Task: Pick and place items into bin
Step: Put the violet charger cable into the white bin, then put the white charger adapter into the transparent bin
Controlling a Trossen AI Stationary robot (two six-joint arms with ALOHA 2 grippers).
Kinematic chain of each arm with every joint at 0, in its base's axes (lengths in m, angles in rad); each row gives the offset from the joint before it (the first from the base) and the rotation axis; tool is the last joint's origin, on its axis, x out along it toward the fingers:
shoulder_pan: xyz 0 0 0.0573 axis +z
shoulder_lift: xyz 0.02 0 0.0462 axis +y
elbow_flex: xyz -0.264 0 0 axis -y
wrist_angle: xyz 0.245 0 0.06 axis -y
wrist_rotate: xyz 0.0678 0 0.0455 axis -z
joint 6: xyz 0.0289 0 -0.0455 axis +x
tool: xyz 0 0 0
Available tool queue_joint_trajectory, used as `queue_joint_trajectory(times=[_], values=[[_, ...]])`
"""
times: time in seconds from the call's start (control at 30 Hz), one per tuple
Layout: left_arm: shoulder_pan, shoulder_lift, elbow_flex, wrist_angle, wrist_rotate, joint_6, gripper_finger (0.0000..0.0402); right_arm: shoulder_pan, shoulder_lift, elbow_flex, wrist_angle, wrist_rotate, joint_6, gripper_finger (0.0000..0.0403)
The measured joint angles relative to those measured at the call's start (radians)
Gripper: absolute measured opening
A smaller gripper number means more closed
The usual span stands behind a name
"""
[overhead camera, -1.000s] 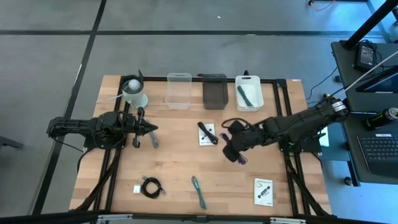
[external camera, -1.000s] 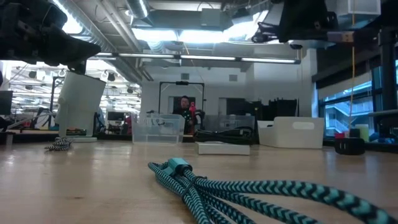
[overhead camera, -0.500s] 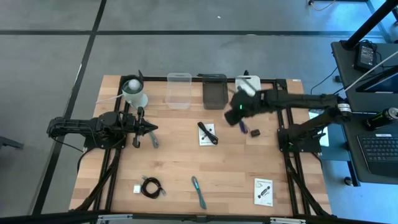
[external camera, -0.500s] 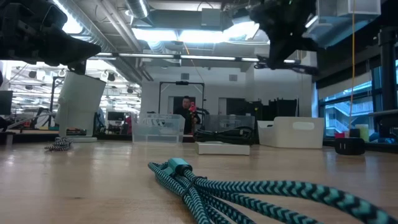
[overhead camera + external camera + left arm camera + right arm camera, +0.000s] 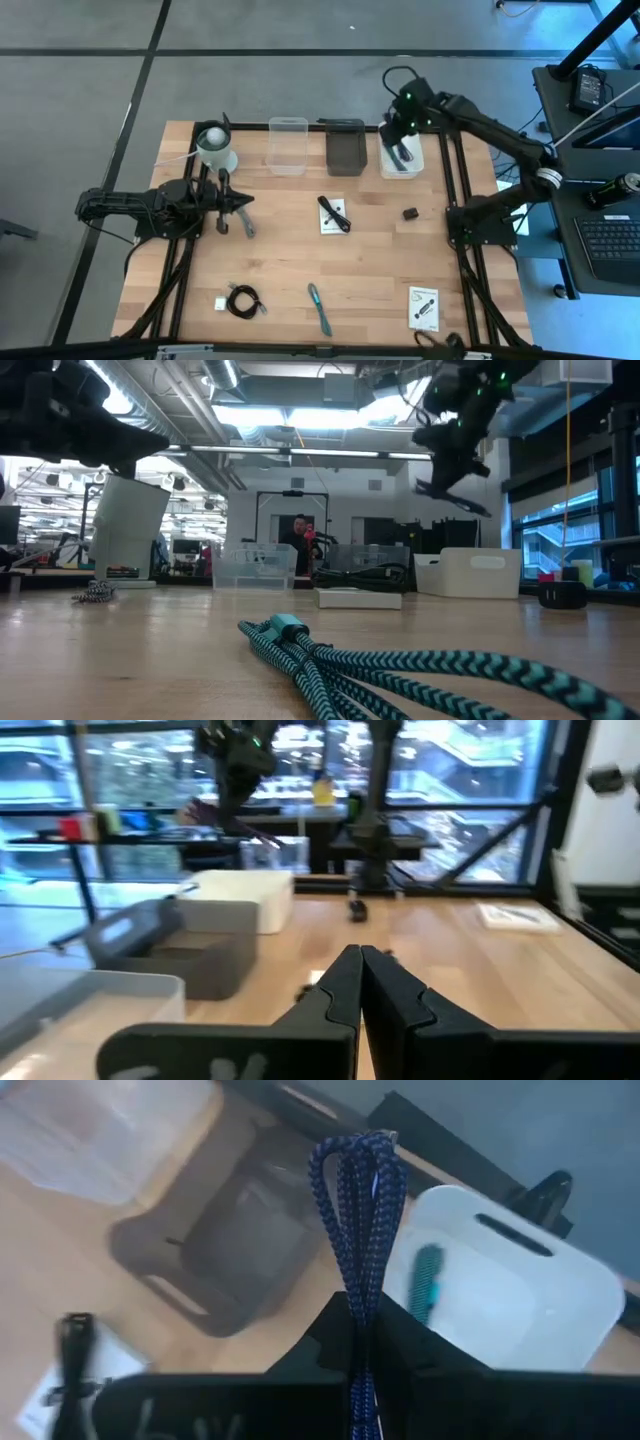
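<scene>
My right gripper (image 5: 401,138) hangs over the white bin (image 5: 414,163) at the table's far right, shut on a blue-purple braided cable (image 5: 358,1200). A teal item (image 5: 428,1280) lies inside that bin. On the table lie a white card with a black part (image 5: 333,215), a second card (image 5: 423,307), a black coiled cable (image 5: 243,300), a teal cable (image 5: 319,307), a tiny white block (image 5: 219,303) and a small black piece (image 5: 410,212). My left gripper (image 5: 248,206) waits shut at the left, holding nothing. My right gripper pinches the folded cable bundle (image 5: 357,1315) between its two fingers, several strands together. The looped end (image 5: 358,1155) juts out past the fingertips. The fingers slant down from above. The cable is lifted clear, above the white bin.
A grey bin (image 5: 345,148) and a clear bin (image 5: 287,145) stand left of the white one along the far edge. A white cup-like container (image 5: 215,148) stands at the far left. A grey slim tool (image 5: 246,226) lies by my left gripper.
My right gripper has swung from the middle of the table toward the far edge and somewhat to the right, turning as it went, and carried the blue-purple cable clear of the table to above the white bin.
</scene>
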Motion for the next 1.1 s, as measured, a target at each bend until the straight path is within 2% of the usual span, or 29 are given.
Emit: queue_joint_trajectory(times=[0.2,0.4,0.67,0.9,1.1], values=[[0.000,0.000,0.000,0.008,-0.069,-0.005,0.0004,-0.088,0.139,0.000,-0.005,-0.063,-0.143,0.0014],[0.000,0.000,0.000,0.006,-0.071,-0.007,0.0004,-0.114,0.232,-0.070,0.066,-0.077,-0.170,0.0014],[0.000,0.000,0.000,0.005,-0.071,-0.049,0.0004,-0.143,0.245,-0.178,0.178,-0.077,-0.173,0.0016],[0.000,0.000,0.000,0.005,-0.101,-0.035,0.0004,-0.170,0.245,-0.188,0.182,-0.076,-0.174,0.0075],[0.000,0.000,0.000,0.006,-0.113,-0.033,0.0004,-0.174,0.245,-0.188,0.180,-0.076,-0.174,0.0089]])
